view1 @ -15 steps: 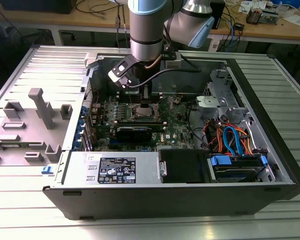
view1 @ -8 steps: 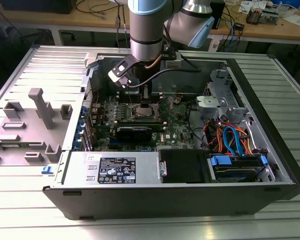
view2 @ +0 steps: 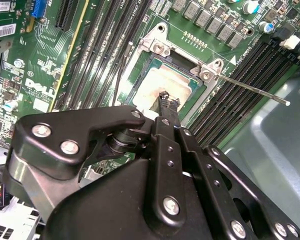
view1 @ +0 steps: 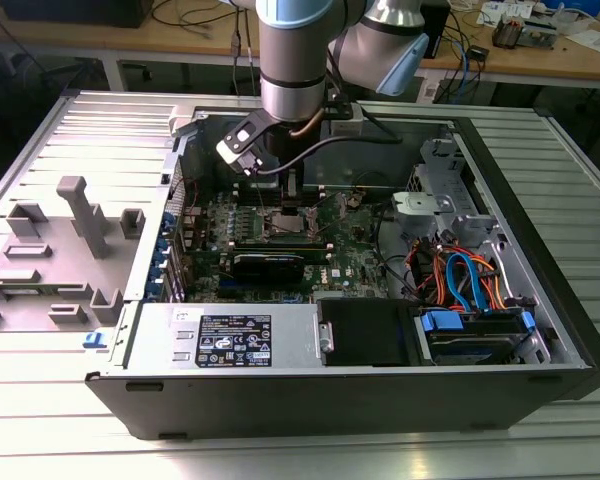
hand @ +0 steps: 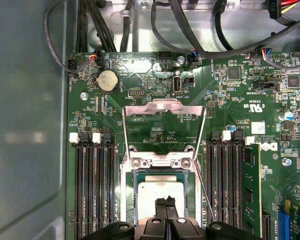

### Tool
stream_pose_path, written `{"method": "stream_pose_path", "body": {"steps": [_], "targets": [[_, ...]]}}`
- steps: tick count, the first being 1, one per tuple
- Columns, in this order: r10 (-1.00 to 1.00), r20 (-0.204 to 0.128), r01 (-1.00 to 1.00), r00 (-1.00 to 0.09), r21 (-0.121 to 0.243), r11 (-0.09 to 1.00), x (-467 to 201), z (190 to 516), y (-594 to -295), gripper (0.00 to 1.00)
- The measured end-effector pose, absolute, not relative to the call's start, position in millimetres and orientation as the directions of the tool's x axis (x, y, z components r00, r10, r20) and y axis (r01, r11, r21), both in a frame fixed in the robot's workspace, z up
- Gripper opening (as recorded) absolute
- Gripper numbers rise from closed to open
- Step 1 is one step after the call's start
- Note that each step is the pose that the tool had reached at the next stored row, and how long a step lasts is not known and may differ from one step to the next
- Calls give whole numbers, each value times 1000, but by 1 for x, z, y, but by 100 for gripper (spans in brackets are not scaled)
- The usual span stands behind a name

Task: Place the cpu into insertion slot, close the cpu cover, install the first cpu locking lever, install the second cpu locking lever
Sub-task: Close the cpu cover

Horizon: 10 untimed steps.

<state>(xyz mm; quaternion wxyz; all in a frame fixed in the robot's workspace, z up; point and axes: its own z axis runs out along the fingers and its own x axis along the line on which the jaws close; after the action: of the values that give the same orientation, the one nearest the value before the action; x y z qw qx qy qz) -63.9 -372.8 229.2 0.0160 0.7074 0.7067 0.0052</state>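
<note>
The arm [view1: 298,75] consists of silver-grey cylindrical segments with light-blue joint caps [view1: 302,12]. A black cable [view1: 378,132] leaves the wrist section. A small black-and-white camera module [view1: 241,142] is bracketed at the wrist. The claw [view2: 169,101] is matte black. It is built from flat linkage plates [view2: 65,145] with rounded outlines, fastened by silver round-head screws [view2: 171,205]. Two narrow black fingers [hand: 161,206] end in notched tips.

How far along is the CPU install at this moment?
Done: the cpu lies in the insertion slot. In hand: the gripper, shut and holding nothing, hangs right over the chip. Left: the cpu cover is flipped up off the socket, and a locking lever sticks out unlatched beside it.
</note>
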Motion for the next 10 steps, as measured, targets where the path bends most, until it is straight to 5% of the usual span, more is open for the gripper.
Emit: {"method": "stream_pose_path", "body": {"steps": [10], "targets": [[1000, -15, 1000, 1, 30, -1, -64, 232, -373, 11]]}}
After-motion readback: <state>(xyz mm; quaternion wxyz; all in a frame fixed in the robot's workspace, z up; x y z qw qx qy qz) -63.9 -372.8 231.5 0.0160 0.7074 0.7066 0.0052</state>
